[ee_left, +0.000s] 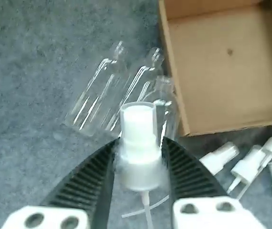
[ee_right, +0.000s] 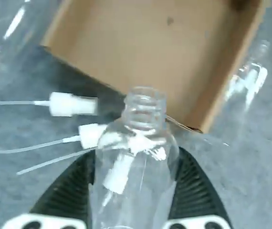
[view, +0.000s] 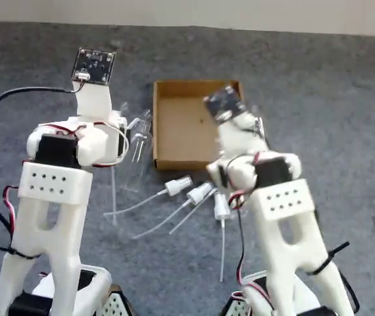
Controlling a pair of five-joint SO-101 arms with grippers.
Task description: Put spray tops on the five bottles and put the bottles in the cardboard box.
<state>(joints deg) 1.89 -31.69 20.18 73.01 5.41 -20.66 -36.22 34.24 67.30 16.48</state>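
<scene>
The open brown cardboard box point(view: 182, 130) sits on the grey carpeted table point(view: 332, 99). The right gripper point(ee_right: 136, 158) is clamped on a clear plastic bottle point(ee_right: 137, 138) just in front of the box, its neck bare. Three more clear bottles point(ee_left: 105, 88) lie beside the box wall. The left gripper point(ee_left: 138, 144) pinches a white spray top point(ee_left: 138, 131) above them. Four loose white tops point(view: 199, 193) with long tubes lie near the box's front edge.

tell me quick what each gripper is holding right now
Left gripper: closed on a spray top.
Right gripper: closed on a clear bottle.
</scene>
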